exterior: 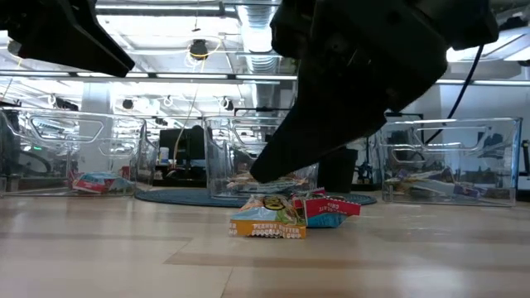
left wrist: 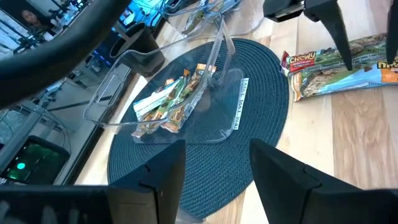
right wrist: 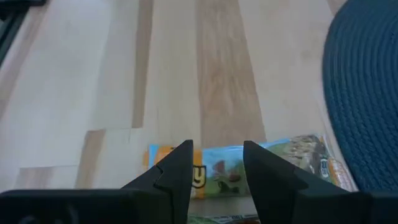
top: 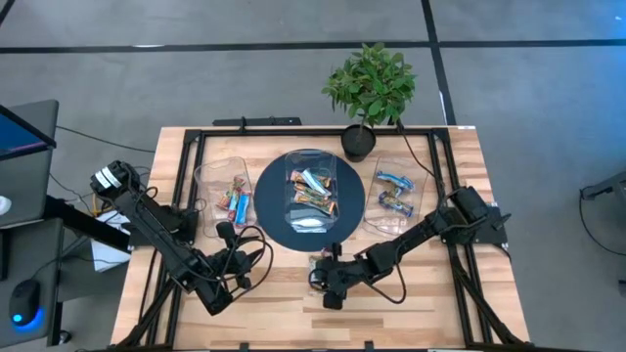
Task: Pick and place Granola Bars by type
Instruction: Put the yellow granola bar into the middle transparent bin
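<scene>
Clear tubs blur much of what they hold: the left tub (top: 227, 192) shows only a few reddish and blue wrappers, while the left gripper (top: 227, 235), just beside it toward the desk's front edge, stands part open and empty. Shiny Granola Bars (top: 312, 192) fill the middle tub on the dark round mat (top: 269, 217); blue ones lie in the right tub (top: 395, 194). Loose bars (exterior: 286, 217) lie on bare wood near the front edge, largely hidden from above by the right gripper (top: 326, 279), whose part-open fingers (right wrist: 176, 169) straddle one; grip unclear.

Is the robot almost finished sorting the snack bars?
Yes, almost. Some bars already lie in the left tub and the right tub. The right gripper, jaws open, hovers over loose bars on the table. The left gripper waits, open and empty. The middle tub has several bars already sorted.
</scene>
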